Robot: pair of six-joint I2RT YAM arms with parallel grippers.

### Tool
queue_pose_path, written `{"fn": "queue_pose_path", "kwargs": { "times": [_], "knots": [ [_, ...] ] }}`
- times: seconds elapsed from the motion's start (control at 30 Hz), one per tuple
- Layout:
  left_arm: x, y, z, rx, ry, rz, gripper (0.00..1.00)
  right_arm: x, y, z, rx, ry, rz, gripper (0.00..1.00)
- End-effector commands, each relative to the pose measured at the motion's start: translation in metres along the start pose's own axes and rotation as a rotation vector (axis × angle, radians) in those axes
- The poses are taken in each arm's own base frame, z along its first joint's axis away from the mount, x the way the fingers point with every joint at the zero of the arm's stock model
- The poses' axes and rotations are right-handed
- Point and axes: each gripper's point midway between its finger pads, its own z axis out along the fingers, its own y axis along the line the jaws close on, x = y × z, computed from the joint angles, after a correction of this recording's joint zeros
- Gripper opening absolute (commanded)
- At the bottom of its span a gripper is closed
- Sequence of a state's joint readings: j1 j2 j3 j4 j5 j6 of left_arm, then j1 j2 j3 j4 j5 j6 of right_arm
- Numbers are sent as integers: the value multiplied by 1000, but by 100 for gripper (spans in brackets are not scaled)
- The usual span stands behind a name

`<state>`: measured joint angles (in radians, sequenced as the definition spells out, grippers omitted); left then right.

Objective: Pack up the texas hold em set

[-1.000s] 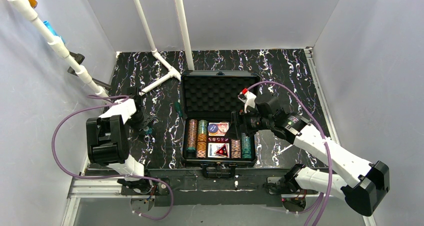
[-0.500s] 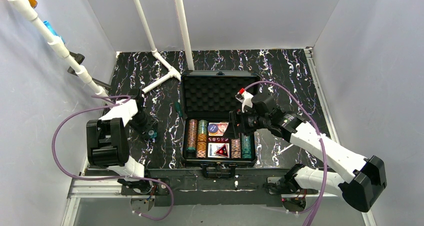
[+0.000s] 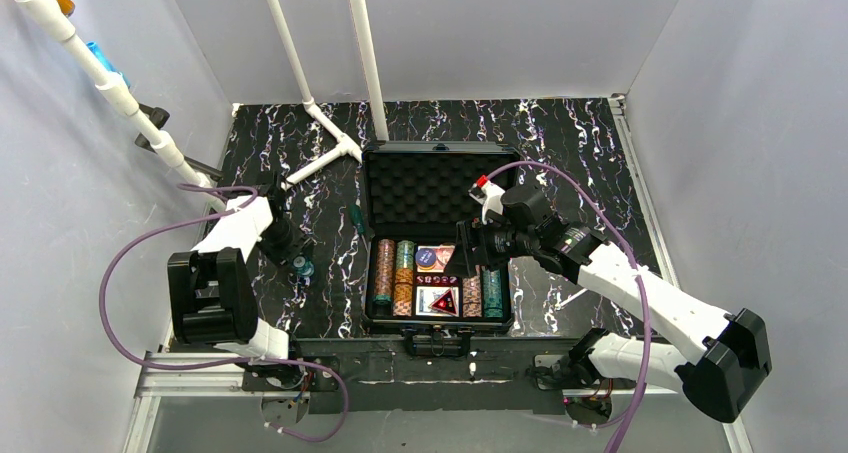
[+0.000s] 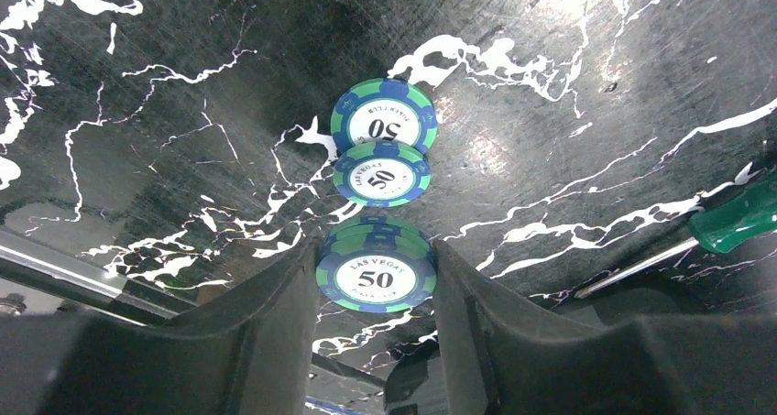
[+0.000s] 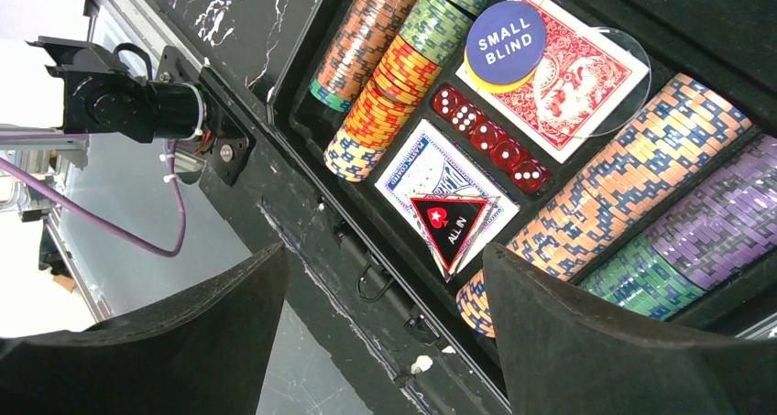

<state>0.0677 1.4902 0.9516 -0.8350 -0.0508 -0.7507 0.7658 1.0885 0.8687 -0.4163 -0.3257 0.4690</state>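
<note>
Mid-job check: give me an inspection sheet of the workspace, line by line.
Surface: black marbled tabletop, glossy.
Job's things: open black case holds chip rows, card decks, red dice and the All In triangle; loose blue-green chips lie outside, left of the case.
Clutter: green-handled screwdriver beside the case's left side.
Grippers: left gripper shut on a chip stack; right gripper open, empty, over the tray.
Cables: left purple cable loops wide; right purple cable follows its arm.
Surroundings: white walls, white pipes behind.
</note>
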Motion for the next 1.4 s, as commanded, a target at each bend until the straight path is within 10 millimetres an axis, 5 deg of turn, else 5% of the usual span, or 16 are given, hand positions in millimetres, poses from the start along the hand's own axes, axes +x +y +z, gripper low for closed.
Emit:
{"fn": "queue_pose_path", "kwargs": {
  "times": [0.0, 0.3, 0.53, 0.87, 1.37],
  "knots": [
    [-8, 2, -9, -23, -33, 20, 0, -10, 7, -3, -31, -38, -15, 84],
    [-14, -3, 2, -47, -12, 50, 0, -10, 6, -4, -21, -38, -21, 84],
    [-3, -21, -21, 84, -21, 209, 0, -14, 10, -4, -34, -45, -1, 87],
    [75, -73, -98, 277, -45, 531, 0, -29, 37, 1, -180, -110, 169, 89],
    [157, -82, -145, 293, -95, 1440, 0, -26, 35, 20, -297, -75, 548, 88]
  ]
}}
